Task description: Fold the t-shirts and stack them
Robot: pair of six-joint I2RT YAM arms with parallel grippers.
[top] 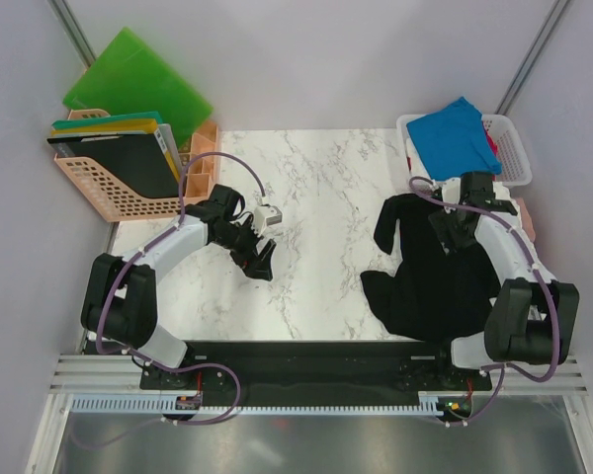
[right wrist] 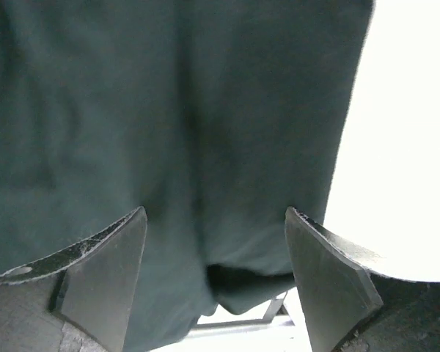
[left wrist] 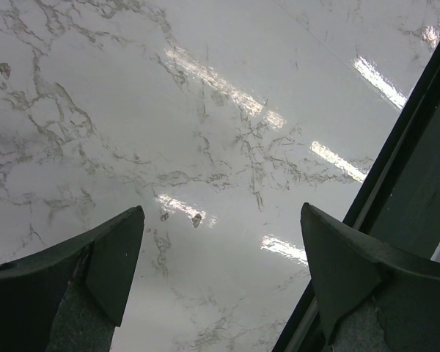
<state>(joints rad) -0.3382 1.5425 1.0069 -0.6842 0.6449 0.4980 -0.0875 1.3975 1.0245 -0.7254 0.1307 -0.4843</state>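
Black t-shirt [top: 430, 272] rumpled at near right of table [top: 316, 197]; both grippers released.
L gripper [top: 260, 259] jaws wide over bare marble, center-left. R gripper [top: 457, 232] jaws apart above black t-shirt, nothing pinched. Blue t-shirt [top: 458, 133] in white basket [top: 514, 148], far right.

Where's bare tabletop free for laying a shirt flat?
Widest bare patch: white marble tabletop centre, between the open left hand and the crumpled black cloth t-shirt. It runs to the far edge, between the peach plastic desk organiser and the white plastic basket. Crowded: right side, black t-shirt under the right hand; far-left corner, organiser.
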